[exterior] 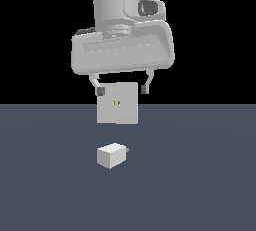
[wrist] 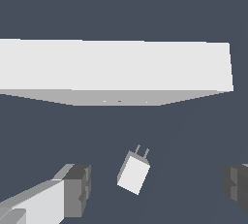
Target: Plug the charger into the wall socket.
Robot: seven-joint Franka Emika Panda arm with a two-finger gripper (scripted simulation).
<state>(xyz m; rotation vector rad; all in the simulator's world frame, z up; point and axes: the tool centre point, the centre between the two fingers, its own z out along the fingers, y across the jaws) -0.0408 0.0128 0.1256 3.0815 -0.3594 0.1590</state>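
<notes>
Exterior view: gripper (exterior: pixel 122 90) hangs vertically above the counter (exterior: pixel 45 185), jaws spread, holding nothing. Charger (exterior: pixel 111 155) lies on the counter below, prongs toward the exterior view's right. Wall socket (exterior: pixel 117 103) upright behind it.

Wrist view: charger (wrist: pixel 133 173) lies between the fingertips (wrist: pixel 77 189), untouched, prongs angled toward the wall socket (wrist: pixel 116 68).

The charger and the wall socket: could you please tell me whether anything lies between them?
Nothing. In the wrist view only bare floor separates the charger from the socket; the exterior view shows the same gap.
</notes>
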